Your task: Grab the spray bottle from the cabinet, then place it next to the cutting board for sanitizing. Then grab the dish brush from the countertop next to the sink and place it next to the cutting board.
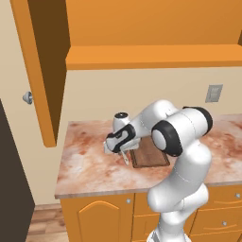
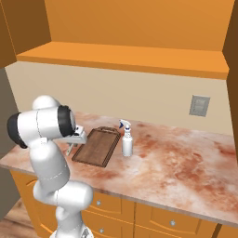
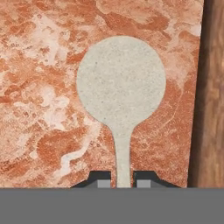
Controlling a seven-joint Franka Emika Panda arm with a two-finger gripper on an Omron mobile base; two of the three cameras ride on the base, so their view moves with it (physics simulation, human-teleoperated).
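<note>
The gripper is open around the thin handle of the dish brush, whose round pale head lies on the countertop just beside the cutting board — the spray bottle already stands by the board's other side. The brush looks light, stiff and smooth; the slim handle is the sensible hold, though it may swivel. No brand, label or writing is legible.
</note>
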